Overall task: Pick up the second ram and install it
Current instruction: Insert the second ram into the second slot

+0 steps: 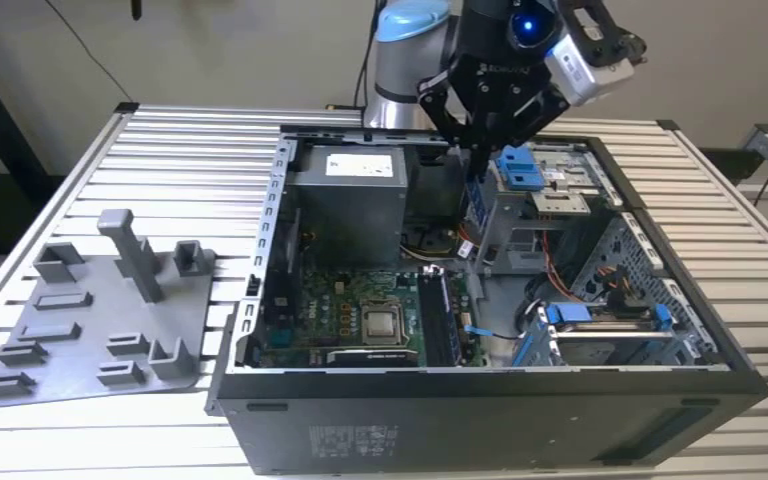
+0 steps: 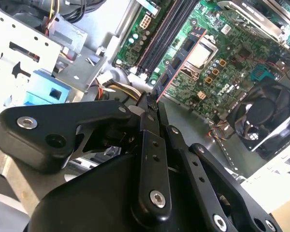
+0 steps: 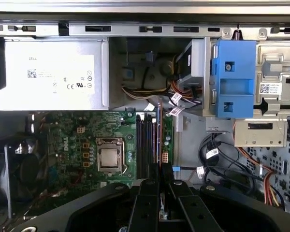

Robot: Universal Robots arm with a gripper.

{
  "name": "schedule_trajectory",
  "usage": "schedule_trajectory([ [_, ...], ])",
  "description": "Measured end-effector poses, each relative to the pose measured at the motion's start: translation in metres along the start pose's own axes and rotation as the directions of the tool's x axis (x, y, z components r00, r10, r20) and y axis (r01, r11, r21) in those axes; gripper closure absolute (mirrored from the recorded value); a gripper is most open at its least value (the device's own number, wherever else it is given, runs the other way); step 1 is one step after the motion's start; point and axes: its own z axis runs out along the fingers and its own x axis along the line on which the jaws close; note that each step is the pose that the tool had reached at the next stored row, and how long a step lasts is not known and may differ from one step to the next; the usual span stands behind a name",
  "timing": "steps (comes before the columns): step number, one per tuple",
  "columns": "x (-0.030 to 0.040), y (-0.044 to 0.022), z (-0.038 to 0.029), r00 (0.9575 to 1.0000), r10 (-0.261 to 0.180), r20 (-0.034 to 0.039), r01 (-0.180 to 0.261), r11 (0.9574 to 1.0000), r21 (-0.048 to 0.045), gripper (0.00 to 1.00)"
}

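Note:
My gripper [image 1: 480,158] hangs over the open computer case [image 1: 244,340], above its rear middle. Its fingers are shut on the second ram [image 2: 181,60], a thin dark stick with a reddish edge that points down toward the motherboard [image 2: 232,53]. In the first wrist view the second ram [image 3: 159,137] shows edge-on, held by the gripper [image 3: 160,177] and lined up along the black memory slots [image 3: 144,140]. In the exterior view the stick [image 1: 470,205] hangs well above those slots [image 1: 442,320]. The gripper [image 2: 150,103] fingertips clamp the stick's upper end.
A grey power-supply box [image 1: 344,195] fills the case's rear left corner, with a blue drive bracket [image 1: 519,167] and cables [image 3: 210,154] beside the stick. The processor [image 3: 108,159] and a black fan [image 2: 266,113] lie near the slots. A grey holder tray [image 1: 97,335] sits at the exterior view's left.

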Motion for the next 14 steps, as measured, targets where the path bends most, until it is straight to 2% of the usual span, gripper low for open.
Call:
schedule_trajectory([
  [3, -0.0005, -0.0045, 0.0012, 1.0, 0.004, -0.0038, -0.004, 1.0, 0.0001, 0.86],
  [6, -0.0005, -0.0077, 0.0032, 0.9999, 0.012, -0.004, -0.012, 0.9999, -0.0004, 0.86],
  [14, -0.0005, -0.0086, 0.004, 0.9998, 0.018, -0.0041, -0.018, 0.9998, -0.0008, 0.86],
])
